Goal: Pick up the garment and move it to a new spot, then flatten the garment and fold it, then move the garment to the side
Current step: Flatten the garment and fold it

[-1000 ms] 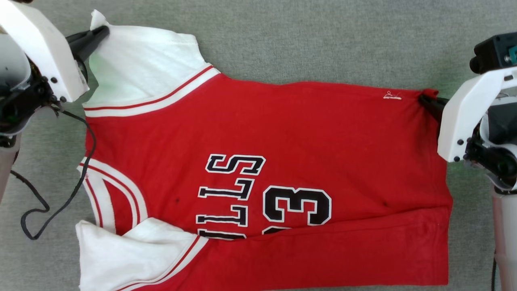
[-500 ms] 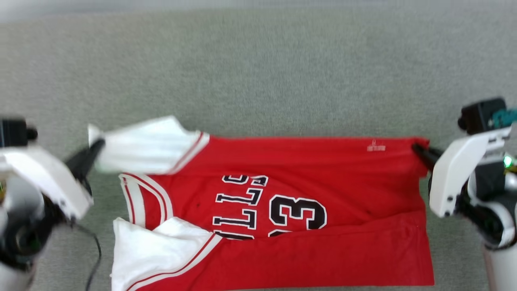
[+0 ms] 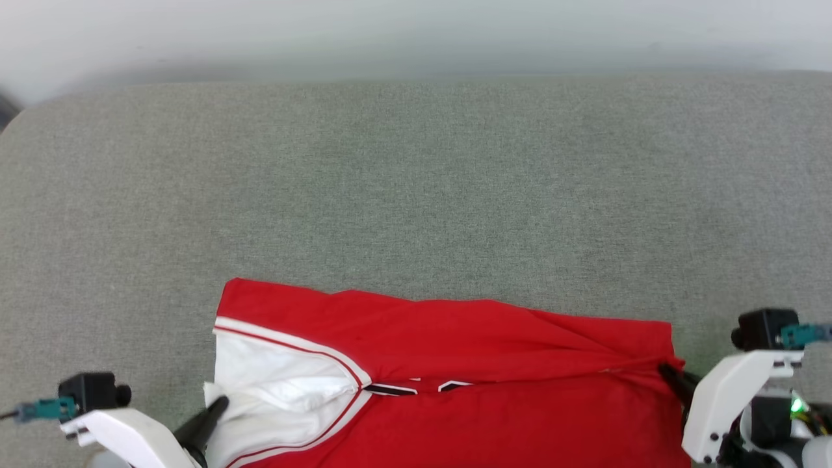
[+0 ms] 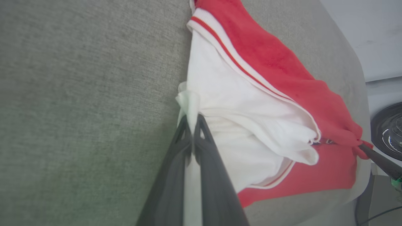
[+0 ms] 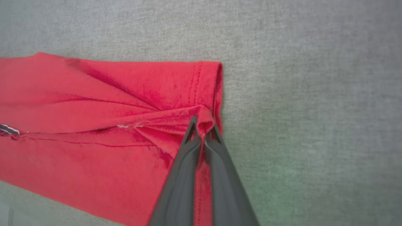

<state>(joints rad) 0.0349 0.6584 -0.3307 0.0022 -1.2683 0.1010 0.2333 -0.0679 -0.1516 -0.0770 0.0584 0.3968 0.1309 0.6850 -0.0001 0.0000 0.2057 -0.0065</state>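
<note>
The garment [image 3: 468, 338], a red jersey with white sleeves and striped trim, lies folded over itself along the near edge of the grey surface. Only a sliver of its black lettering shows at the fold. My left gripper [image 3: 218, 406] is shut on the white sleeve edge [image 4: 188, 100] at the garment's left end. My right gripper [image 3: 666, 372] is shut on the red hem corner [image 5: 204, 124] at the right end. In the left wrist view, the garment [image 4: 260, 72] stretches away toward the right gripper [image 4: 362, 147].
The grey fabric-covered surface [image 3: 416, 195] stretches wide beyond the garment, ending in a rounded far edge against a pale wall [image 3: 416, 32]. A dark round object [image 4: 389, 128] sits beyond the surface's end in the left wrist view.
Both grippers have drawn the garment's far edge toward me over its front, covering the lettering and number. The head camera has also tilted, showing more of the surface.
</note>
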